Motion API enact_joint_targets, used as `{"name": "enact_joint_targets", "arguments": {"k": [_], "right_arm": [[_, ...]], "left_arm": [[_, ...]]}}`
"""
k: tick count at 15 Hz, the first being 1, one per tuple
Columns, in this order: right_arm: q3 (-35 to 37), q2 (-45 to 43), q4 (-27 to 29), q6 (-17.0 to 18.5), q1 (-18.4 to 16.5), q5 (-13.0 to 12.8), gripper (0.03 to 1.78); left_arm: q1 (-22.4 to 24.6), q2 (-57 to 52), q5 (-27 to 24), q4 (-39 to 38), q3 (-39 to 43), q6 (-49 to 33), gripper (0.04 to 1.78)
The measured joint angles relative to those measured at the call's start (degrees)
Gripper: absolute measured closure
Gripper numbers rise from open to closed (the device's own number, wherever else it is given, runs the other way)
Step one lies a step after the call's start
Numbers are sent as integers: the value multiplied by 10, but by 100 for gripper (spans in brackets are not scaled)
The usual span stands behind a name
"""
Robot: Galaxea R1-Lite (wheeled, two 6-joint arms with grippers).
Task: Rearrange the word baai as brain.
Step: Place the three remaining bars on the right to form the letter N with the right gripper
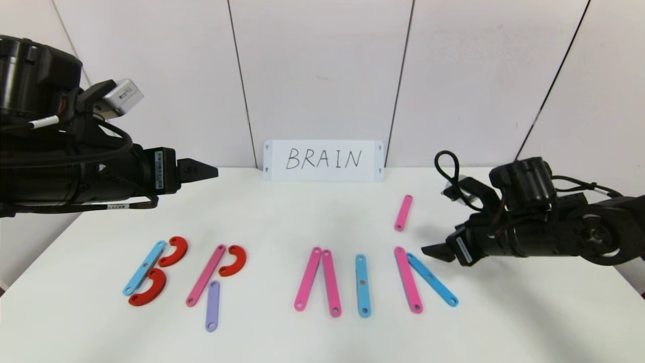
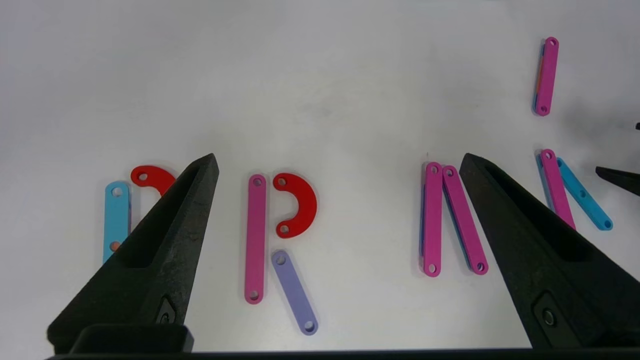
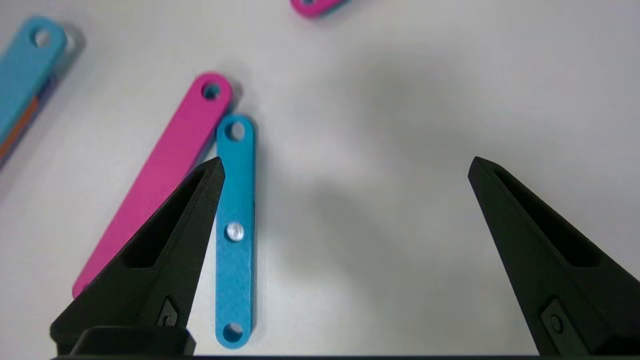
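Observation:
The letters lie in a row on the white table [image 1: 322, 338]. At the left a light-blue strip [image 1: 144, 267] with two red half-rings [image 1: 174, 251] forms a B. A pink strip [image 1: 205, 275], a red half-ring [image 1: 233, 260] and a purple strip [image 1: 212, 305] form an R, also in the left wrist view [image 2: 294, 292]. Two pink strips [image 1: 318, 280] form a peak, then a light-blue strip [image 1: 362, 285] stands alone. A pink strip [image 1: 407, 279] and a light-blue strip [image 1: 432, 279] meet at the top; both show in the right wrist view [image 3: 235, 227]. A loose pink strip [image 1: 403, 212] lies farther back. My right gripper [image 1: 434, 251] is open and empty, low beside that light-blue strip. My left gripper [image 1: 210, 172] is open and empty, raised at the back left.
A white card with handwritten BRAIN [image 1: 323, 160] stands against the back wall. The table's left edge runs close to the B. Bare table lies between the R and the pink peak, and to the right of the last strips.

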Motion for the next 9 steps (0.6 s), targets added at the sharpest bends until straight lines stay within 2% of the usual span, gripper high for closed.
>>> {"name": "enact_joint_targets", "arguments": {"k": [2,4,6,9], "right_arm": [[-44,4,0,16,7,-6,11],[-108,26,-2,34,21,-34,11],[-183,71,-2,73,44,-87,11],[-268,143,-2,168,80,-183,11]], "left_arm": [[0,0,0,0,0,0,13],[0,0,0,0,0,0,13],[0,-2,0,0,0,0,13],[1,-4,0,0,-1,0,13]]}}
